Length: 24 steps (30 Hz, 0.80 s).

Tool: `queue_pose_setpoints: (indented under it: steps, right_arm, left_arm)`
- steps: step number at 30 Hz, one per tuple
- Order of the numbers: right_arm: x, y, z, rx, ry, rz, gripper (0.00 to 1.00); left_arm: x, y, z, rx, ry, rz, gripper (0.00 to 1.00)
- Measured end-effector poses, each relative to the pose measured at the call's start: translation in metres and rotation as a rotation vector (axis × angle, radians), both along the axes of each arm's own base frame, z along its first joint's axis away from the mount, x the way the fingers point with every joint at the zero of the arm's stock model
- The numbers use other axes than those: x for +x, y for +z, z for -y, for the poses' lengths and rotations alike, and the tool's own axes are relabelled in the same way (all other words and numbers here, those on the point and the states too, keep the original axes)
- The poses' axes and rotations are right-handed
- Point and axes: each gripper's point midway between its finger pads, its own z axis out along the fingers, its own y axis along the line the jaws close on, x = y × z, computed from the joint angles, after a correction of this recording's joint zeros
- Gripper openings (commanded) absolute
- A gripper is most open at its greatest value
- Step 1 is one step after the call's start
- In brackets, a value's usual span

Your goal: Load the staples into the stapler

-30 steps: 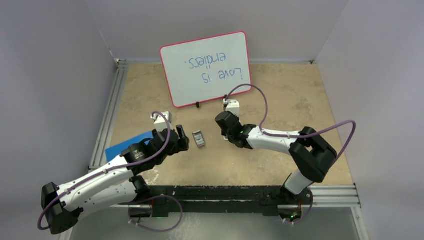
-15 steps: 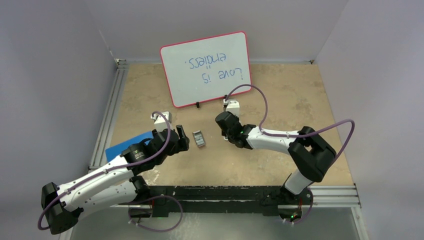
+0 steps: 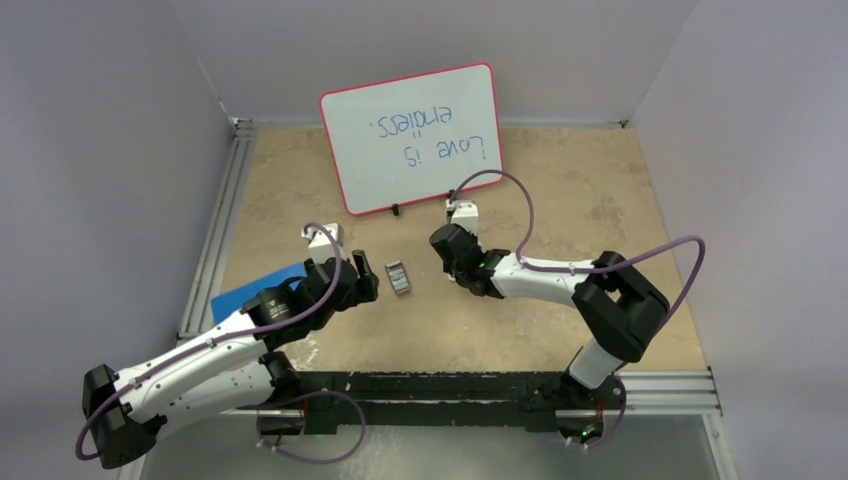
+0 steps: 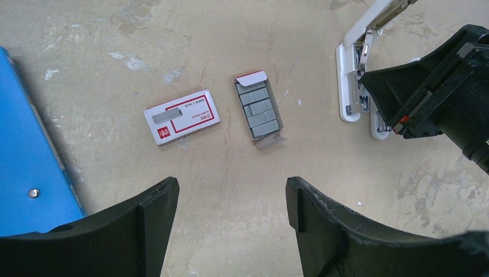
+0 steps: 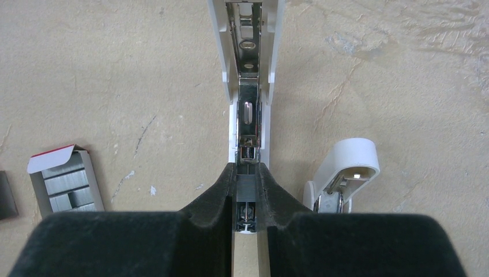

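1. The stapler [image 5: 248, 69], slim and white, is laid open on the worktop [image 5: 403, 86], its metal channel exposed.
2. A strip of staples is gripped by the clenched right claw [image 5: 247, 174].
3. The other staples [image 4: 259, 109], grey strips in a tray, are beside the released left claw [image 4: 230, 189].

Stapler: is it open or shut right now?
Open: the stapler shows its bare metal channel in the right wrist view; the right gripper is shut on a strip of staples.
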Motion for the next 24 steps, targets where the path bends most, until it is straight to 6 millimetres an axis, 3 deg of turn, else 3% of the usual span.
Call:
queue_pose_setpoints:
  steps: [18, 24]
  right_arm:
    - [-0.0030, -0.0078, -0.0011, 0.009, 0.020, -0.005, 0.17]
    - [-0.0031, -0.0078, -0.0015, 0.011, 0.022, -0.004, 0.23]
  left_arm:
    - [0.0000, 0.0000, 0.0001, 0.000, 0.000, 0.000, 0.69]
    - [0.0000, 0.0000, 0.0001, 0.000, 0.000, 0.000, 0.69]
